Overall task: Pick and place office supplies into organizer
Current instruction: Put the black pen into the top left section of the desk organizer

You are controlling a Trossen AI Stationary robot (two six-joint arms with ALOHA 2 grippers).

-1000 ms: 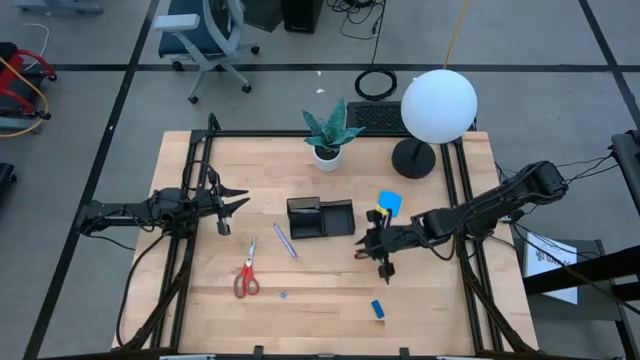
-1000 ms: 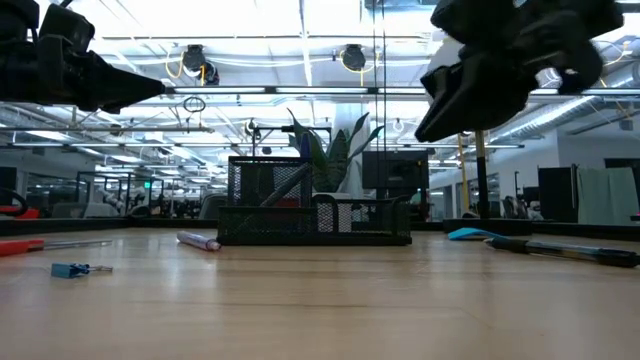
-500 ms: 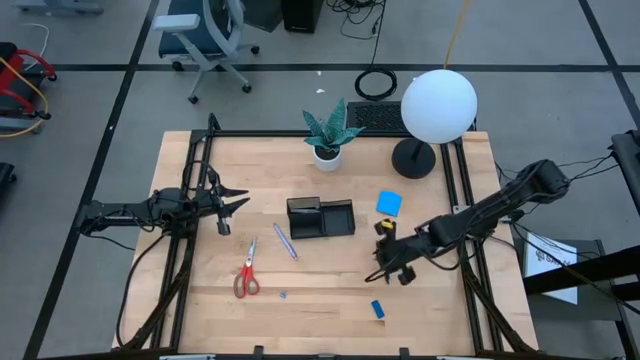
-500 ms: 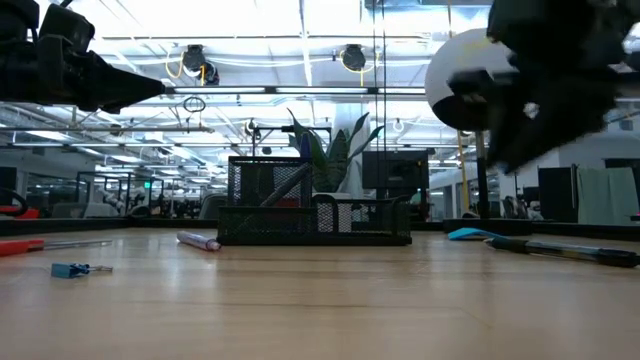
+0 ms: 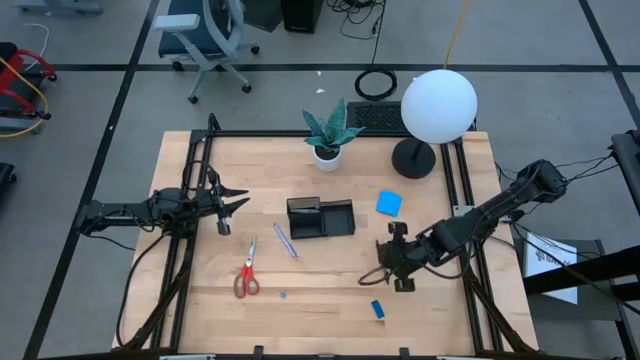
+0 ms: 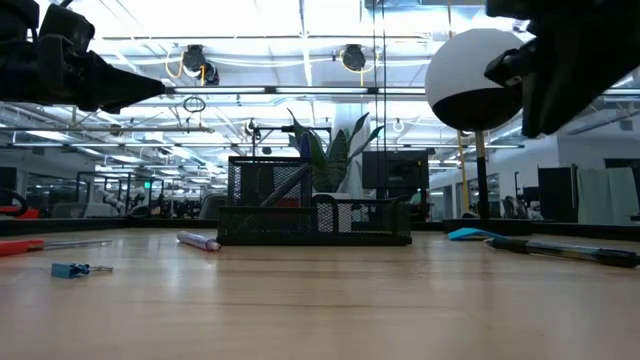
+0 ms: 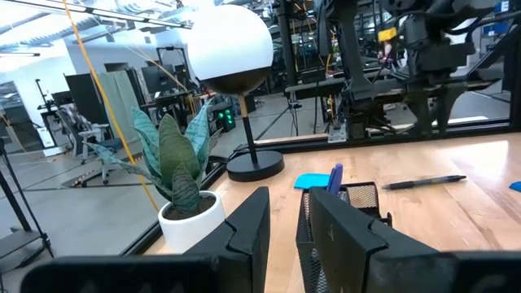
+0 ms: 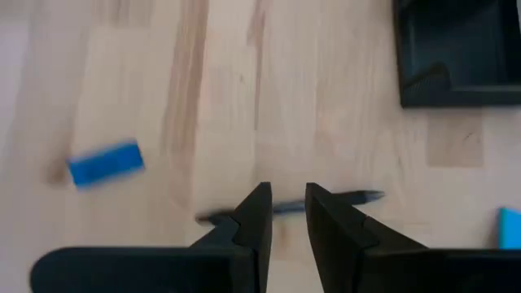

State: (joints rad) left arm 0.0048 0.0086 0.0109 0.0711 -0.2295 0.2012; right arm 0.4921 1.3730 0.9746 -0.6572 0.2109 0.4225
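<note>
- The right gripper (image 5: pixel 386 262) has moved since the first earlier picture: then it hung just beside the square blue note pad (image 5: pixel 389 203), and now it sits nearer the table's front edge, well clear of the pad.
- The note pad is fully uncovered in the high view, where the arm overlapped it before.
- In the right wrist view this gripper's (image 8: pixel 283 213) two dark fingers stand a narrow gap apart with nothing between them; a thin dark pen (image 8: pixel 326 201) lies on the wood straight beneath that gap, crosswise to the fingers.
- The small blue block (image 5: pixel 377 308) lies a little past the right gripper toward the front edge; the wrist view shows it (image 8: pixel 105 163) off to one side of the fingers.
- The low black mesh organizer tray (image 5: pixel 320 217) sits beyond the right gripper toward the table's middle, with a blue pen standing in it (image 7: pixel 334 178).
- The left gripper (image 5: pixel 231 203) has not shifted; it hangs above the table, its fingers a small gap apart and empty.
- The slim purple pen (image 5: pixel 285 241) and the red-handled scissors (image 5: pixel 246 274) lie between the left gripper and the front edge, unmoved.
- No brand, label or writing can be read anywhere.
</note>
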